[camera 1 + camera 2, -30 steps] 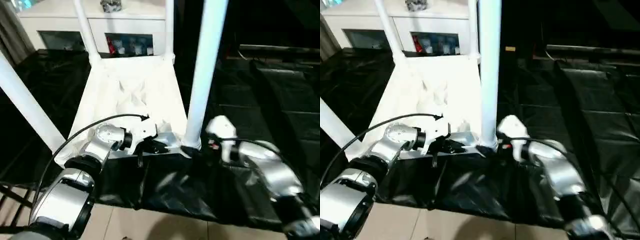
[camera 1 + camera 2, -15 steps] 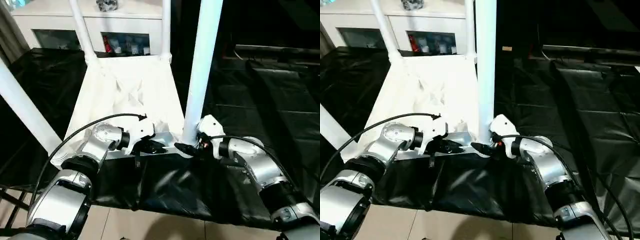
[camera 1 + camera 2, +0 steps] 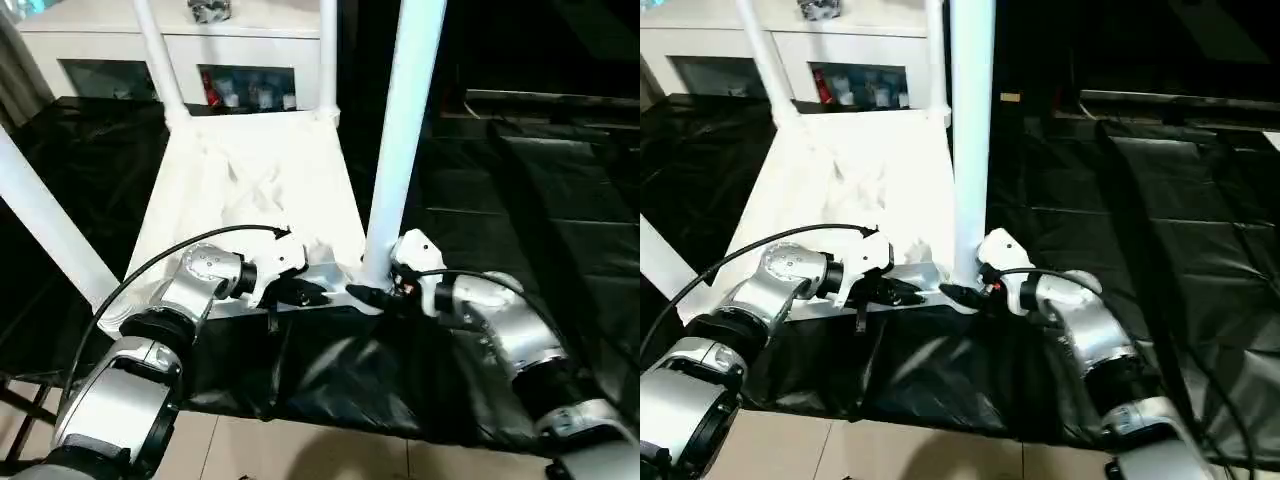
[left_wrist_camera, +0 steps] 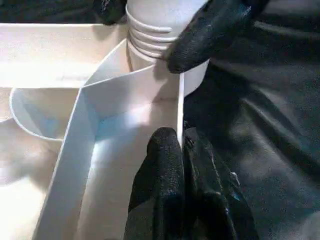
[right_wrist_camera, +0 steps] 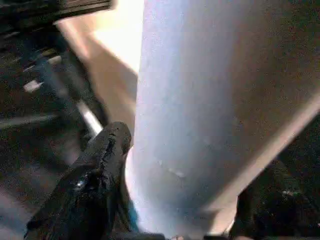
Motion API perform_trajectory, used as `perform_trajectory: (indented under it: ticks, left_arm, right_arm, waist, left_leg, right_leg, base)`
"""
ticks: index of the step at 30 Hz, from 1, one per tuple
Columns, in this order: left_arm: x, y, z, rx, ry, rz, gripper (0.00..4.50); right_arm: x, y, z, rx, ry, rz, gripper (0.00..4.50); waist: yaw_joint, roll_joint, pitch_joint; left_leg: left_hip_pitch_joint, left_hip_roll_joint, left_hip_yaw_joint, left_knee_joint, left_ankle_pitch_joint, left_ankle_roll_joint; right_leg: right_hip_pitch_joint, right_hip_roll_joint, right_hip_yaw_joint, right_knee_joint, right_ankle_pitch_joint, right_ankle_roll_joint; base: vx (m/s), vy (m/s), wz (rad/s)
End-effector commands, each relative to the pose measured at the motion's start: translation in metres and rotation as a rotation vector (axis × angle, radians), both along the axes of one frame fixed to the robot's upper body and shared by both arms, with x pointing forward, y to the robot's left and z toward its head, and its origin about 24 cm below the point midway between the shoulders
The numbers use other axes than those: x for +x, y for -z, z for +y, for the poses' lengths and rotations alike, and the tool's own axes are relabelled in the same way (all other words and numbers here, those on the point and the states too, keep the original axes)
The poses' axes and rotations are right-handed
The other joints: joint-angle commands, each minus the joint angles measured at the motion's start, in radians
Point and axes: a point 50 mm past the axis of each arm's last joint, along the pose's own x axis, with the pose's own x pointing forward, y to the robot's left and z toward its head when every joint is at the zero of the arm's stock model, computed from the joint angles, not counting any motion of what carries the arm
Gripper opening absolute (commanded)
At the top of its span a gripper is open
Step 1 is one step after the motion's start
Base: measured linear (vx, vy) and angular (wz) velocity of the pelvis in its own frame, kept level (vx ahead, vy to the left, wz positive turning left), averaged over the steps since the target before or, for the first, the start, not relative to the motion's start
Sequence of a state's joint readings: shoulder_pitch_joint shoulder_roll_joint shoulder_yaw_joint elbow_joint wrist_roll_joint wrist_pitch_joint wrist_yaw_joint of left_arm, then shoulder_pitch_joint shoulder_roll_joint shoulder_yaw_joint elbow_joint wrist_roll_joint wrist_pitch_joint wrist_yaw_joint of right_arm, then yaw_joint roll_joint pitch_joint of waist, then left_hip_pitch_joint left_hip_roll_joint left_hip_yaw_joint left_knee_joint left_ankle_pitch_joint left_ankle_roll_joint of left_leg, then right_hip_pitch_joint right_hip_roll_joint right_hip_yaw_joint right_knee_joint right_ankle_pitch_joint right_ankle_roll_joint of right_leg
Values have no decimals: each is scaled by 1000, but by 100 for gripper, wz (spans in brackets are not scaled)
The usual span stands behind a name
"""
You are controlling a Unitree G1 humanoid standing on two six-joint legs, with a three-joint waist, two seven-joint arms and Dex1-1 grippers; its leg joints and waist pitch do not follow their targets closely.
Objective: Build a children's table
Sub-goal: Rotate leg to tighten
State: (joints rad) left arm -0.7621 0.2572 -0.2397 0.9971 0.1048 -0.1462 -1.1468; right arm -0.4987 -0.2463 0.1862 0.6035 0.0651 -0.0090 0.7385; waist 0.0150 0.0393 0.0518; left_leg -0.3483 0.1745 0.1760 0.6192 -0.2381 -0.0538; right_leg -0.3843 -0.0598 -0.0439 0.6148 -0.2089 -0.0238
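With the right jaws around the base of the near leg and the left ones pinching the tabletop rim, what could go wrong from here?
The right gripper grips the near leg only at its base, so the tall tube could lever sideways in its corner socket. The left gripper pinches just the thin rim of the tabletop and might slip if the leg is twisted.

We see four tall white legs standing up from the corners of the upside-down tabletop (image 3: 250, 190), and they block the way there. The near right leg (image 3: 400, 130) has our right pincer (image 3: 372, 295) around its foot, and our left pincer (image 3: 300, 293) sits on the near rim. The middle of the tabletop is free, and so is the black sheet (image 3: 540, 200) to the right.
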Motion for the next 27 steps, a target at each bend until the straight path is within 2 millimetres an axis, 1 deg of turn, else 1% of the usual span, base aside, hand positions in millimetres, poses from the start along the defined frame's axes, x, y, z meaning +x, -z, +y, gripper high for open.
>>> perform_trajectory:
  ticks: [1,2,3,4,6,7,8,9,10,11,12,13,14,15,16,17,18,19,20,21,22,23,24,25,26,27]
  left_arm:
    - [-12,25,-18,37,-33,80,0]
    - [-12,26,-28,24,-62,66,0]
    - [-12,27,-35,16,-82,56,0]
    - [-12,28,-39,10,-94,54,0]
    - [-14,30,-51,9,-99,47,0]
    - [-14,30,-51,9,-99,47,0]
    - [-17,31,-60,5,-89,37,0]
    - [-17,31,-60,5,-88,37,0]
    - [-18,31,-63,1,-83,24,0]
    - [-18,30,-64,1,-74,13,0]
    - [-18,29,-63,2,-69,6,0]
    - [-18,29,-63,2,-69,6,0]
    - [-17,27,-58,1,-52,-6,0]
    - [-17,27,-56,-1,-44,-9,0]
    - [-16,23,-44,-15,-21,-20,0]
    - [-16,22,-42,-18,-18,-22,0]
    - [-16,22,-38,-23,-16,-15,0]
    - [-16,21,-34,-21,-6,-16,0]
    - [-18,20,-24,-17,24,-8,0]
    - [-19,20,-18,-14,42,-2,0]
    - [-20,19,-12,-16,62,6,0]
    - [-21,18,-9,-20,79,7,0]
    - [-21,18,-6,-18,94,17,0]
    - [-21,18,-6,-18,94,17,0]
    - [-22,16,-3,-17,114,28,0]
    - [-22,16,-2,-17,119,31,0]
  right_arm:
    - [-1,21,3,25,238,56,272]
    - [-2,28,10,54,308,82,272]
    - [-3,32,15,72,351,101,272]
    - [-4,34,21,78,361,106,272]
    - [-5,36,39,86,373,103,272]
    - [-5,36,39,86,373,103,272]
    - [-3,34,57,112,374,97,272]
    - [-3,33,58,113,374,97,272]
    - [-1,26,73,115,325,51,272]
    - [0,22,77,111,301,26,272]
    - [0,20,79,107,288,10,327]
    - [0,20,79,107,288,10,327]
    - [2,15,74,132,262,-11,341]
    - [2,13,72,144,253,-13,348]
    - [1,7,59,178,184,-30,359]
    - [0,6,57,182,170,-33,370]
    - [-1,5,52,182,134,-30,370]
    - [-3,5,47,166,110,-35,379]
    - [-7,5,36,148,34,-23,379]
    - [-10,5,30,146,-12,-9,379]
    - [-12,4,24,155,-56,8,379]
    - [-14,3,21,152,-84,12,379]
    - [-16,2,17,133,-134,16,379]
    - [-16,2,17,133,-134,16,379]
    - [-20,2,13,107,-195,20,379]
    - [-21,2,13,101,-211,21,379]
  waist:
    - [0,-10,-46]
    - [-2,-10,-45]
    - [-7,-6,-44]
    - [-10,-8,-43]
    - [-13,-6,-43]
    - [-13,-1,-43]
    - [-17,-2,-42]
    - [-19,-4,-41]
    - [-22,-4,-41]
    - [-26,-8,-40]
    - [-28,-8,-40]
    - [-29,-8,-42]
    - [-30,-14,-41]
    - [-30,-20,-43]
    - [-30,-19,-46]
    - [-26,-18,-49]
    - [-26,-21,-52]
    - [-24,-20,-52]
    - [-20,-23,-55]
    - [-14,-27,-59]
    - [-11,-27,-61]
    - [-11,-26,-65]
    - [-6,-26,-66]
    - [-3,-26,-66]
    - [3,-24,-67]
    - [9,-23,-69]
  left_leg:
    - [-1,62,-23,-96,-162,37]
    - [1,62,-23,-97,-174,31]
    - [4,62,-24,-99,-198,20]
    - [3,62,-25,-100,-209,16]
    - [6,60,-26,-102,-244,13]
    - [7,60,-27,-103,-253,12]
    - [5,60,-29,-105,-282,6]
    - [5,59,-30,-107,-299,2]
    - [5,58,-35,-110,-328,-4]
    - [6,58,-36,-110,-354,-9]
    - [7,58,-37,-111,-368,-8]
    - [8,58,-37,-110,-367,-6]
    - [4,58,-36,-112,-357,0]
    - [2,58,-36,-111,-349,6]
    - [1,60,-36,-111,-329,16]
    - [-6,62,-33,-108,-293,40]
    - [-9,62,-29,-106,-235,57]
    - [-9,61,-27,-104,-214,66]
    - [-6,59,-23,-98,-174,84]
    - [-10,56,-21,-91,-122,113]
    - [-14,55,-20,-89,-90,129]
    - [-18,55,-19,-85,-36,157]
    - [-15,56,-17,-82,-11,171]
    - [-15,57,-16,-81,-6,174]
    - [-10,59,-13,-80,1,177]
    - [-10,62,-14,-80,14,178]
  right_leg:
    - [40,-96,52,-85,-237,-265]
    - [38,-96,53,-88,-253,-260]
    - [34,-96,53,-91,-283,-256]
    - [34,-96,54,-93,-296,-252]
    - [30,-94,54,-100,-333,-230]
    - [28,-94,54,-101,-337,-227]
    - [27,-95,54,-104,-359,-218]
    - [25,-95,54,-106,-380,-212]
    - [25,-95,52,-107,-417,-197]
    - [21,-95,52,-110,-440,-186]
    - [20,-94,54,-112,-452,-180]
    - [20,-95,55,-112,-445,-180]
    - [21,-94,56,-111,-425,-182]
    - [22,-95,56,-110,-416,-184]
    - [23,-97,58,-107,-393,-190]
    - [31,-98,60,-103,-330,-201]
    - [34,-96,59,-96,-252,-220]
    - [36,-96,58,-94,-222,-228]
    - [37,-97,58,-91,-173,-246]
    - [48,-97,57,-84,-107,-257]
    - [52,-97,57,-78,-65,-262]
    - [54,-97,55,-67,28,-274]
    - [51,-95,53,-62,86,-288]
    - [51,-94,51,-59,102,-292]
    - [48,-91,49,-56,121,-299]
    - [51,-90,46,-52,134,-301]
  base:
    - [0,0,0]
    - [0,0,0]
    - [0,0,0]
    - [0,0,0]
    - [0,0,0]
    - [0,0,0]
    - [0,0,0]
    - [0,0,0]
    - [0,0,0]
    - [0,0,0]
    - [0,0,0]
    - [0,0,0]
    - [0,0,0]
    - [0,0,0]
    - [0,0,0]
    - [0,0,0]
    - [0,0,0]
    - [0,0,0]
    - [0,0,0]
    - [57,-26,4]
    - [64,-31,-2]
    - [64,-31,-2]
    - [56,-29,-1]
    - [0,0,0]
    - [0,0,0]
    - [0,0,0]
